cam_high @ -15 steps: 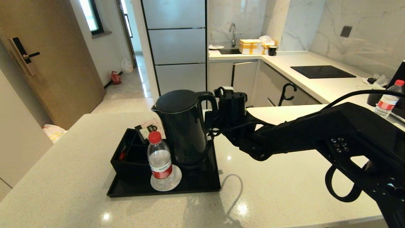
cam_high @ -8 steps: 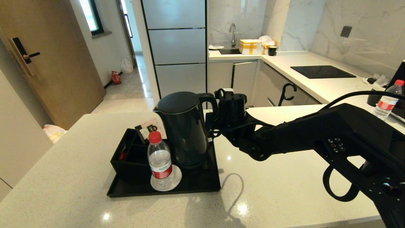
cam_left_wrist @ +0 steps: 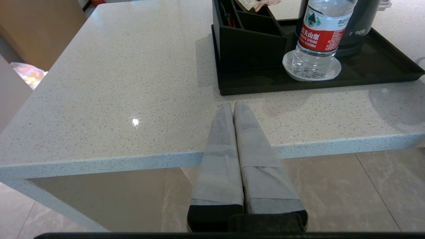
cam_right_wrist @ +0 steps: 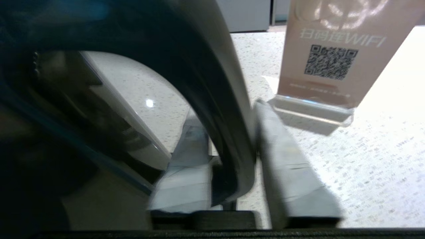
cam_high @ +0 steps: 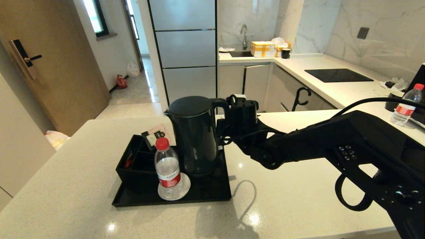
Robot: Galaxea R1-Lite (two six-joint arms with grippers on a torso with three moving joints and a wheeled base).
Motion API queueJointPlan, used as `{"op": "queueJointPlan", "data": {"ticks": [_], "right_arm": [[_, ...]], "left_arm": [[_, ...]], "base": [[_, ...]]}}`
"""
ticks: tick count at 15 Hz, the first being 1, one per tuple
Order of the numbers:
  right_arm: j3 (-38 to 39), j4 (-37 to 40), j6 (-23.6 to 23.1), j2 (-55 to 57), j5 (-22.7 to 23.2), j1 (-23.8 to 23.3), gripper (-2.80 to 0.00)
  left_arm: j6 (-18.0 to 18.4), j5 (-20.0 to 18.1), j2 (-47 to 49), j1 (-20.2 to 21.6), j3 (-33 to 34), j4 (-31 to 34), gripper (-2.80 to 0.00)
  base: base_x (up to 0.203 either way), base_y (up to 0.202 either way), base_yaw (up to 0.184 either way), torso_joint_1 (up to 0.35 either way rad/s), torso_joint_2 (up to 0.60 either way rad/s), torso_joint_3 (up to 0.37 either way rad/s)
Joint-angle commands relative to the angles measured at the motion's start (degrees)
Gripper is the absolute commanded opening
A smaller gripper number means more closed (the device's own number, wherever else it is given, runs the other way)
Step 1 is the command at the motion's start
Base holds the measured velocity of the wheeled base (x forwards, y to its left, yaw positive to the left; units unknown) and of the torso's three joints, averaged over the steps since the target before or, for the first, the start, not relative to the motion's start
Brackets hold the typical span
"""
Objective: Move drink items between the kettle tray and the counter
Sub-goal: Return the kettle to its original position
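Observation:
The tall matte-black kettle (cam_high: 194, 132) stands upright over the round base at the right end of the black tray (cam_high: 212, 196); whether it rests on the base or hovers just above it I cannot tell. My right gripper (cam_high: 222, 127) reaches in from the right and is shut on the kettle's loop handle (cam_right_wrist: 215, 99), one grey finger inside the loop and one outside. My left gripper (cam_left_wrist: 232, 107) is shut on nothing, low in front of the counter's (cam_high: 298, 189) front edge, short of the tray; the head view does not show it.
A clear water bottle with a red cap (cam_high: 168, 167) stands on a white coaster at the tray's front, beside the compartmented box (cam_high: 132, 167). A pink WiFi sign (cam_right_wrist: 332, 49) stands behind the kettle. Far right are another bottle (cam_high: 405, 105) and the black hob (cam_high: 338, 75).
The kettle and my right gripper have shifted a little to the right, the lid also slightly lower. The bottle and tray have stayed put.

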Motion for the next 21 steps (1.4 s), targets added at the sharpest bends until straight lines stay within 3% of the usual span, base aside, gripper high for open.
{"op": "queueJointPlan", "data": {"ticks": [1,9,17,21], "right_arm": [[0.1,0.0,0.3,0.0,-0.5,-0.3,0.00],[4.9,-0.5,1.0,-3.7,0.0,-0.3,0.00],[20.4,-0.8,4.5,-16.0,8.4,1.2,0.00],[23.6,-0.8,5.7,-18.8,9.2,1.9,0.00]], "left_arm": [[0.0,0.0,0.0,0.0,0.0,0.0,-2.80],[0.0,0.0,0.0,0.0,-0.1,0.0,-2.80],[0.0,0.0,0.0,0.0,0.0,0.0,-2.80],[0.0,0.0,0.0,0.0,0.0,0.0,-2.80]], "base": [[0.000,0.000,0.000,0.000,0.00,0.000],[0.000,0.000,0.000,0.000,0.00,0.000],[0.000,0.000,0.000,0.000,0.00,0.000],[0.000,0.000,0.000,0.000,0.00,0.000]]}}
